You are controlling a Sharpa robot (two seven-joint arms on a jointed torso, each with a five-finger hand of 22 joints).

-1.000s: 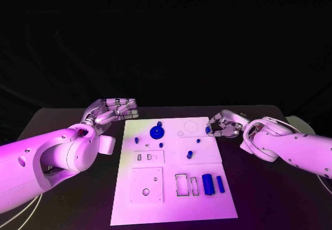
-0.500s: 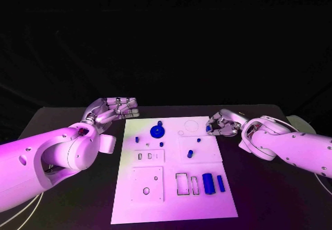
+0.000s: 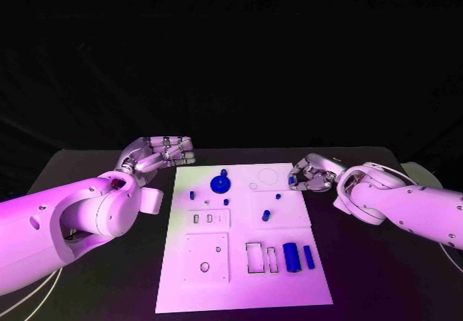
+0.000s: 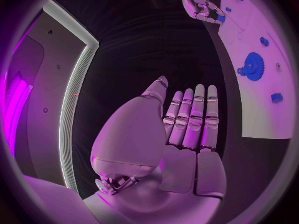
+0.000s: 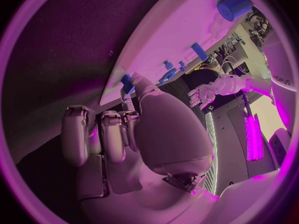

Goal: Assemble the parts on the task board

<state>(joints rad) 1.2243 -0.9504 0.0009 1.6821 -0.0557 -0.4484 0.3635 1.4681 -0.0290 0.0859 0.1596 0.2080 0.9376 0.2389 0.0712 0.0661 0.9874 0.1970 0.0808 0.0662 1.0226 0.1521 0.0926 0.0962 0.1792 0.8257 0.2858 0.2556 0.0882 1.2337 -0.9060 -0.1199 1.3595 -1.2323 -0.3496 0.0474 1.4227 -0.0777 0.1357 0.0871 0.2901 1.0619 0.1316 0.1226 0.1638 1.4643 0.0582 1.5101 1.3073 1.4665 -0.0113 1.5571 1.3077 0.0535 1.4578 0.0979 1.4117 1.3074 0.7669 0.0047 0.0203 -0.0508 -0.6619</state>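
Right hand (image 3: pixel 307 175), perhaps slightly nearer task board (image 3: pixel 241 267).

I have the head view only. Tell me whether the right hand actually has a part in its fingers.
Observer: Yes. The left wrist view shows the right hand pinching a small blue part at its fingertips, by the edge of the task board.
Operator: Now report the left palm, which is turned away from me.
Observer: The left wrist view shows the left hand flat, with its fingers straight and side by side. It holds nothing.
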